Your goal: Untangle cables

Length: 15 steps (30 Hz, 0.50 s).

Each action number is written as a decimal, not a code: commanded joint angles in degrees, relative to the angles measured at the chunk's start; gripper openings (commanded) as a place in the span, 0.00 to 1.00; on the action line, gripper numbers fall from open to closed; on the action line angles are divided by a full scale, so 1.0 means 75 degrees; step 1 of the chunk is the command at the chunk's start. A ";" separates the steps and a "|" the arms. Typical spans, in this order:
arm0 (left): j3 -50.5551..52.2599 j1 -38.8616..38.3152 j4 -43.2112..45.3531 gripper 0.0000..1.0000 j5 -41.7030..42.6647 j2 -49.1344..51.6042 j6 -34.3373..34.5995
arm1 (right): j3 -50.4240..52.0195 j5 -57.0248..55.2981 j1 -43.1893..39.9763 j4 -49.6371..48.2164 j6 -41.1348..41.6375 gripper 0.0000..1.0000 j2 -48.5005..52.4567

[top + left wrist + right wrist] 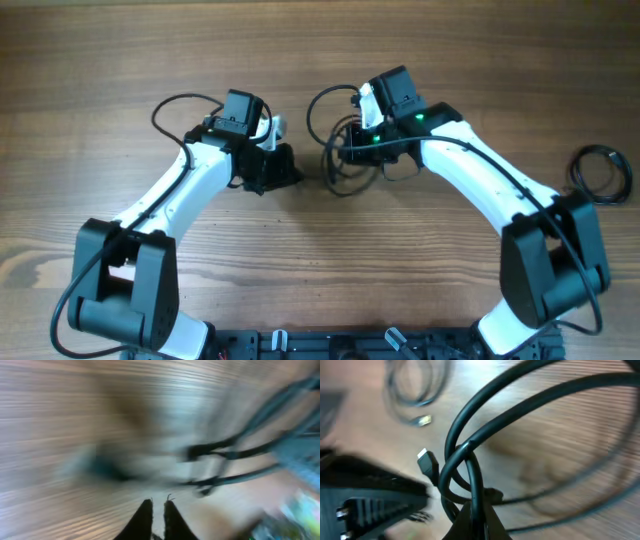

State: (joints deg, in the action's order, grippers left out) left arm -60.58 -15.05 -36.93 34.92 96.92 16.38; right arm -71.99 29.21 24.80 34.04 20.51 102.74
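Separation step was in hand. Right jaws gripped a strand of the cables at the middle of the surface. Left jaws sat nearly closed, empty (blurred view). Next, probably: left needed another strand to pull against.

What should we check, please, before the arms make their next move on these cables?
1. Right gripper shut on a strand of the cables: ok.
2. Left gripper empty, jaws almost together: ok.
3. Loops free of the held strand: not ok, they cross right above the grip.
4. Plug end lying loose beside the tangle: ok.
5. Left wrist view sharp enough to aim: not ok, blurred.
6. Separate coil apart from the tangle, at the table's right edge: ok.
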 commanded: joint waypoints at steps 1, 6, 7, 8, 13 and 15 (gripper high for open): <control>0.0047 0.0248 0.0405 0.29 0.3535 0.0079 -0.1332 | 0.0035 0.1827 -0.0052 0.0012 -0.0761 0.04 -0.0201; 0.0047 0.0312 0.0816 0.32 0.3960 0.0079 -0.1329 | 0.0035 0.2381 -0.0082 0.0015 -0.0475 0.04 -0.0201; 0.0047 0.0306 0.0813 0.29 0.3809 0.0079 -0.1326 | 0.0035 0.2480 -0.0082 0.0012 -0.0478 0.04 -0.0201; 0.0047 0.0306 0.0787 0.23 0.3392 0.0079 -0.1291 | 0.0035 0.2649 -0.0082 -0.0023 -0.0475 0.04 -0.0201; 0.0050 0.0291 0.0729 0.23 0.2022 0.0079 -0.0720 | 0.0035 0.3005 -0.0082 -0.0076 -0.0490 0.04 -0.0201; 0.0050 0.0256 0.0729 0.26 0.1926 0.0079 -0.0723 | 0.0035 0.3008 -0.0082 -0.0082 -0.0487 0.04 -0.0201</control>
State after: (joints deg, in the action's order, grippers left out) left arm -60.36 -12.64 -31.94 53.98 96.92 9.82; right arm -71.92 45.87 23.33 33.61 17.67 102.39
